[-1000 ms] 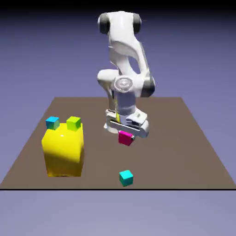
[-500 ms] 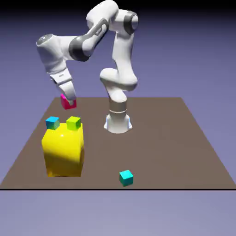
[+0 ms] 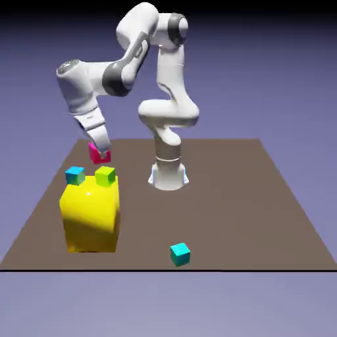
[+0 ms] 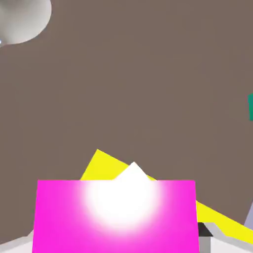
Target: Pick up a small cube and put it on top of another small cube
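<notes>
The small magenta-pink cube (image 3: 99, 156) hangs in the air at the exterior view's left, with my gripper (image 3: 100, 150) shut on it. It is above and just behind the big yellow block (image 3: 91, 216), a little higher than the lime-green cube (image 3: 105, 176) and the cyan cube (image 3: 75, 175) that sit on the block's top. In the hand view the magenta cube (image 4: 116, 217) fills the bottom and my fingers show at either side of it; a yellow wedge of the block (image 4: 105, 167) shows behind it.
A second cyan cube (image 3: 180, 253) lies on the brown table (image 3: 250, 204) near the front edge; a teal sliver (image 4: 250, 107) shows at the hand view's right edge. The robot's base (image 3: 168, 172) stands at the back middle.
The arm swung from the table's middle to the exterior view's left, carrying the magenta cube. Over the last half second it lowered slightly toward the yellow block's top.
</notes>
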Controlling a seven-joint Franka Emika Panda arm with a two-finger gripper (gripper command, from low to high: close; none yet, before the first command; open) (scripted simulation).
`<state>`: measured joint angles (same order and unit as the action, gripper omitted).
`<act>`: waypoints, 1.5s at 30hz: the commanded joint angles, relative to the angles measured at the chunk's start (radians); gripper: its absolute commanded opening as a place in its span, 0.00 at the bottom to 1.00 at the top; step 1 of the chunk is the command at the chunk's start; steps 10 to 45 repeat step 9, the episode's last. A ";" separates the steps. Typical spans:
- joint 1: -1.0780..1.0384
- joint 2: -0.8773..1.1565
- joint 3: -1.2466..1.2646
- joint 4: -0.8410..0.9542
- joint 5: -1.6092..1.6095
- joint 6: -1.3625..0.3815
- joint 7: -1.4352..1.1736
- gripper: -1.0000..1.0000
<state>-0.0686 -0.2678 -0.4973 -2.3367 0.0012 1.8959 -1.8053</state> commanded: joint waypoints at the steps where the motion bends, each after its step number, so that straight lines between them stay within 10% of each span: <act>1: 0.036 -0.002 -0.034 -0.006 -0.005 0.008 0.006 0.00; 7: 0.244 -0.011 -0.229 -0.040 -0.050 0.051 0.045 0.00; 8: 0.244 -0.011 -0.229 -0.040 -0.050 0.051 0.045 1.00; 45: 0.244 -0.011 -0.229 -0.040 -0.050 0.051 0.045 1.00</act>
